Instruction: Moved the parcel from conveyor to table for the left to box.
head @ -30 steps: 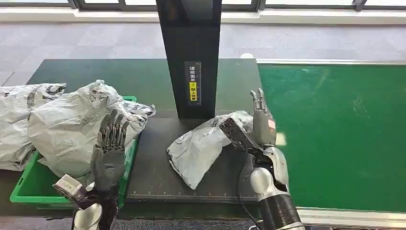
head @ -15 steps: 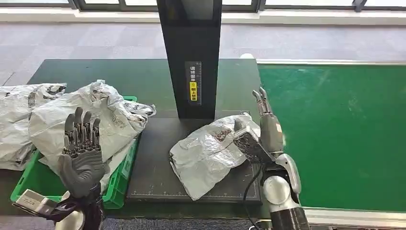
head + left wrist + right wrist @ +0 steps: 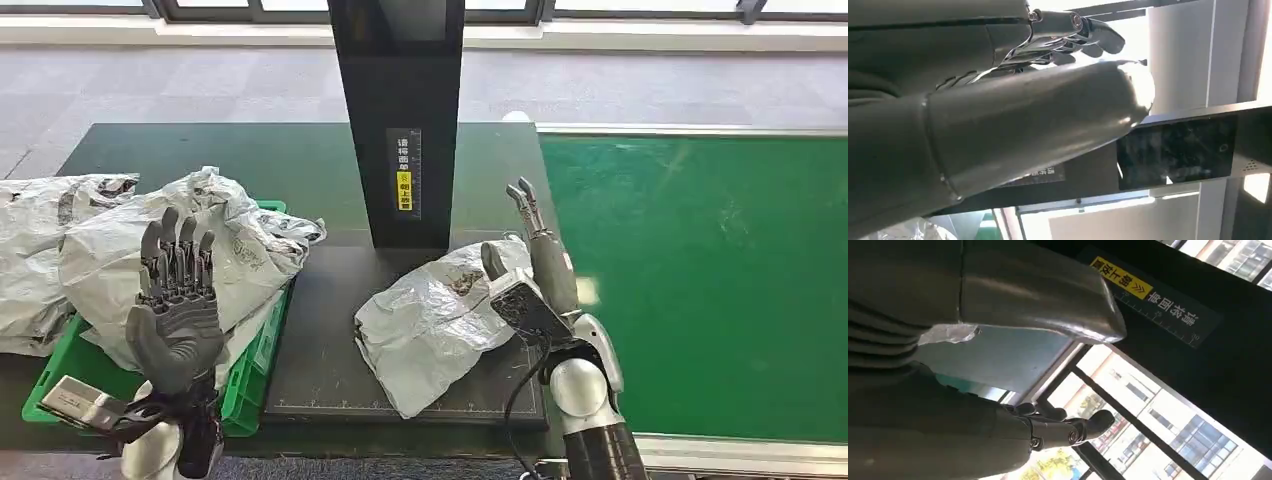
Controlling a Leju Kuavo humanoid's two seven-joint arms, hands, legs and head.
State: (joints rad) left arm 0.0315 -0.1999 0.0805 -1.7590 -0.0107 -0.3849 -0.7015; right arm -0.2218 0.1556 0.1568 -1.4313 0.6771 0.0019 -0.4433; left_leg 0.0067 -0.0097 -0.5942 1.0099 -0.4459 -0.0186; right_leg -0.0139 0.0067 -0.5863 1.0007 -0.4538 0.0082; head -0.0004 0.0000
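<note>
I see the crumpled grey plastic mailer parcel (image 3: 432, 318) lying on the dark mat (image 3: 320, 350) on my bench (image 3: 280, 160), just in front of the tall black scanner post (image 3: 400, 120). My right hand (image 3: 535, 265) stands at the parcel's right edge, thumb against it, fingers (image 3: 524, 203) straight and apart, grasping nothing. My left hand (image 3: 175, 300) is raised at the near left with fingers spread, empty, above the green plastic crate (image 3: 240, 385) piled with more grey bags (image 3: 140, 260). The green conveyor belt (image 3: 700, 280) lies to the right.
</note>
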